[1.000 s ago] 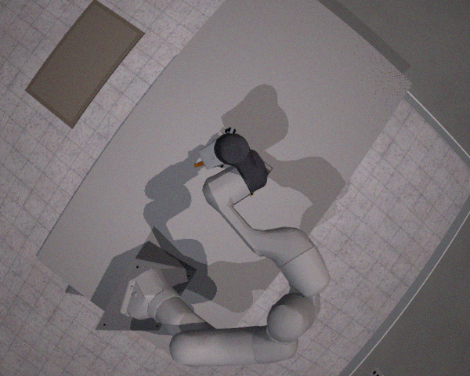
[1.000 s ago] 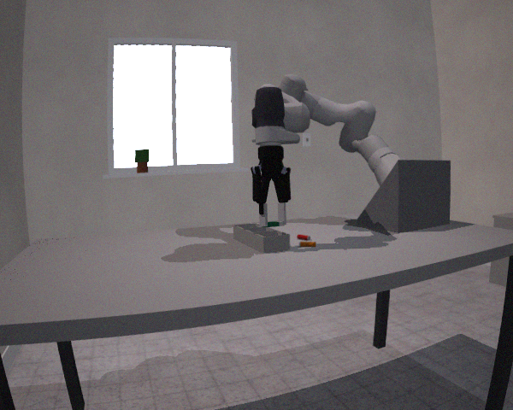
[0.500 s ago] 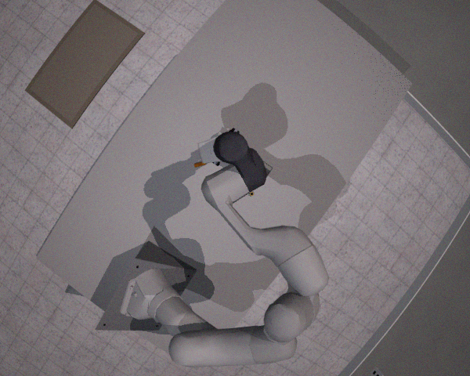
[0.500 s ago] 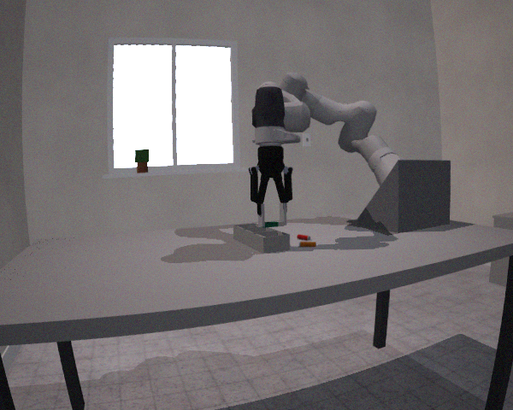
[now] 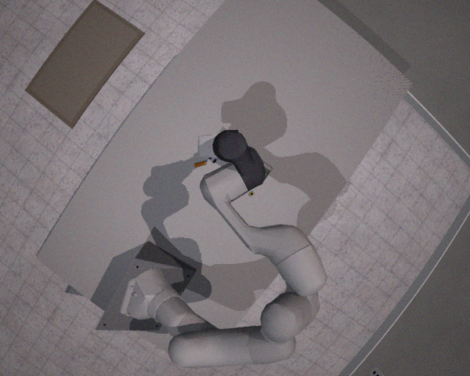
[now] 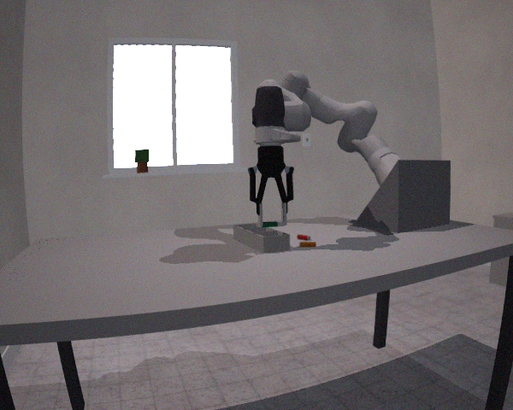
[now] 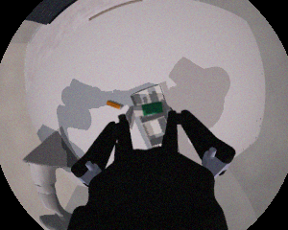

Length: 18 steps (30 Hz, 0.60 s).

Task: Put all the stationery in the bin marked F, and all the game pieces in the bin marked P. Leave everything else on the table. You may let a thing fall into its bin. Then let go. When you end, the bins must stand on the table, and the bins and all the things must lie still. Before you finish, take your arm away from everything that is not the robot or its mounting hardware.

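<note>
My gripper (image 6: 272, 219) (image 7: 148, 108) points down, shut on a green block (image 6: 270, 224) (image 7: 152, 108), held just above the bins. One pale bin (image 6: 276, 243) stands below the fingers; a second bin (image 5: 269, 166) is mostly covered by the arm in the top view. The letters on the bins cannot be read. An orange stick-like piece (image 5: 200, 164) (image 6: 307, 243) (image 7: 114, 104) lies beside the bins. A red piece (image 6: 303, 237) with a grey end lies near it. A small yellow and black round thing (image 5: 251, 193) lies beside the second bin. The bins' insides are not clear.
The arm's grey wedge-shaped base block (image 6: 423, 196) stands at the right end of the table (image 6: 159, 286) in the exterior view. A potted plant (image 6: 142, 155) stands on the windowsill. A brown rug-like rectangle (image 5: 85, 64) lies beyond the table edge.
</note>
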Each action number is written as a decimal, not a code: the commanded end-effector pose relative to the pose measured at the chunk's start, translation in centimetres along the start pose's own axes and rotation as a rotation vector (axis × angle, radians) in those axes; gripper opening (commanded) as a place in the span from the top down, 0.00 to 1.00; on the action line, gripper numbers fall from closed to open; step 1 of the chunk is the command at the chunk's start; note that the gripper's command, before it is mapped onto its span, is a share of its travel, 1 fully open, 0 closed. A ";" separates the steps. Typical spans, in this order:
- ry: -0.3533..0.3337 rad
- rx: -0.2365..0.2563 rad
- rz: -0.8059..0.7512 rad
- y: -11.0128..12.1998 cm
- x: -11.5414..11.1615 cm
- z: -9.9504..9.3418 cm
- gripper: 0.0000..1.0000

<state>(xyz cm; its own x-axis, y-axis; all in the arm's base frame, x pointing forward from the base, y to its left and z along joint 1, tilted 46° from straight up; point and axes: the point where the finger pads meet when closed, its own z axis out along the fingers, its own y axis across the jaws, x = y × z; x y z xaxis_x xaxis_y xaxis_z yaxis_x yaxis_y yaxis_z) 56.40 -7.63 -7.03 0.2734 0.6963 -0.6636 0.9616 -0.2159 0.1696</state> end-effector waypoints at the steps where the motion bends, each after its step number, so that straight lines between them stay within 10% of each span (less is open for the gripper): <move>1: -0.006 -0.003 0.157 -0.2 0.2 0.0 0.61; 18: -0.025 0.002 0.413 -0.2 0.2 0.0 0.61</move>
<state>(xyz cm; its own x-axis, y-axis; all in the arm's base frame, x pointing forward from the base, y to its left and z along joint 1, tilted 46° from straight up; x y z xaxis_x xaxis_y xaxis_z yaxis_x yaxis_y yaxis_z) 56.38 -7.60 -7.08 0.5206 0.5972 -0.6102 0.8529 -0.3972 0.3389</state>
